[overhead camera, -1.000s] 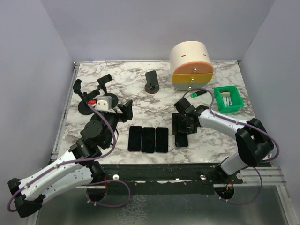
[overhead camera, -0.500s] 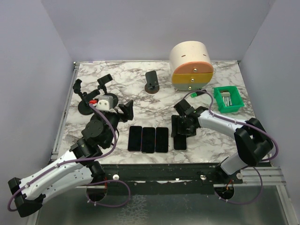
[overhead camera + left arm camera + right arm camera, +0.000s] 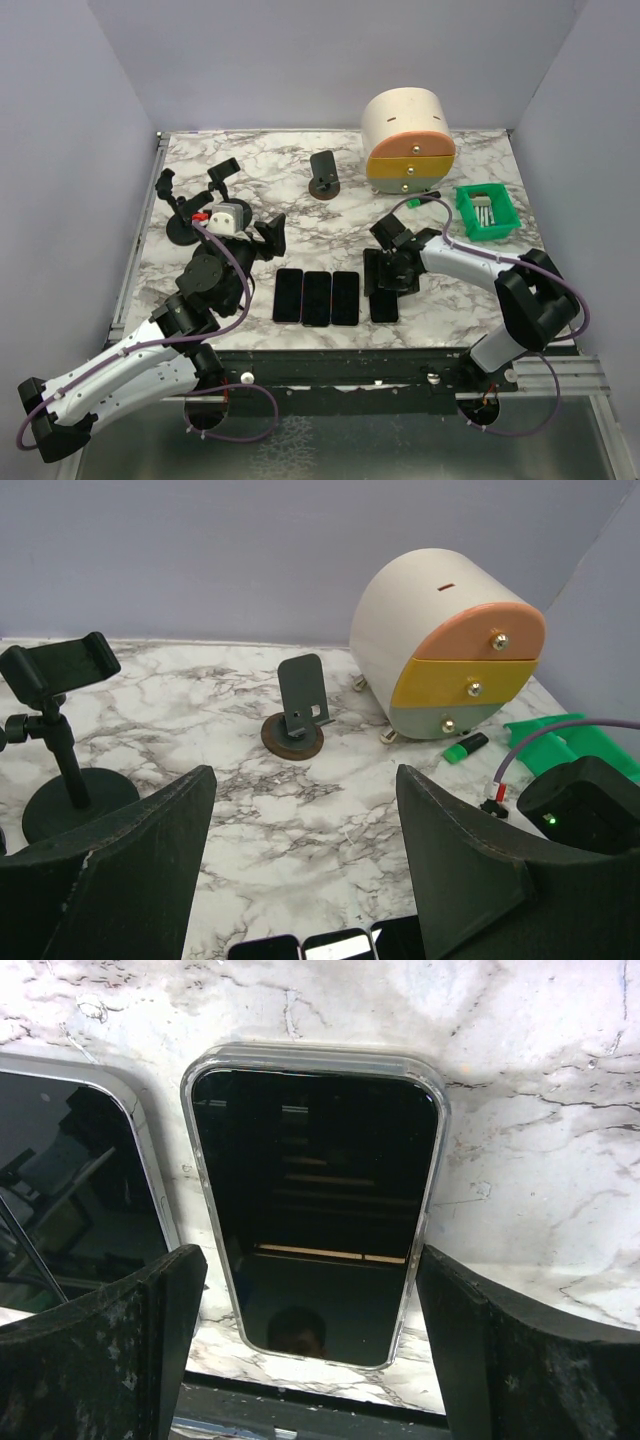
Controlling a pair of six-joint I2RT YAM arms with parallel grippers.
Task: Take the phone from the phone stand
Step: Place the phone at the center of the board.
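Hovering open and empty over the phone [image 3: 315, 1200], flat on the surface [image 3: 270, 150] at five o'clock from the phone stand [image 3: 323, 178], the right end effector [image 3: 310, 1355] risked dragging it into the neighbouring phone [image 3: 80, 1190] if it dipped.

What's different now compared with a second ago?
The right gripper slid the phone slightly toward the near edge of the table, next to the three other phones, then opened wider and let go. It now lies flat on the table. The left gripper and the empty phone stand stayed put.
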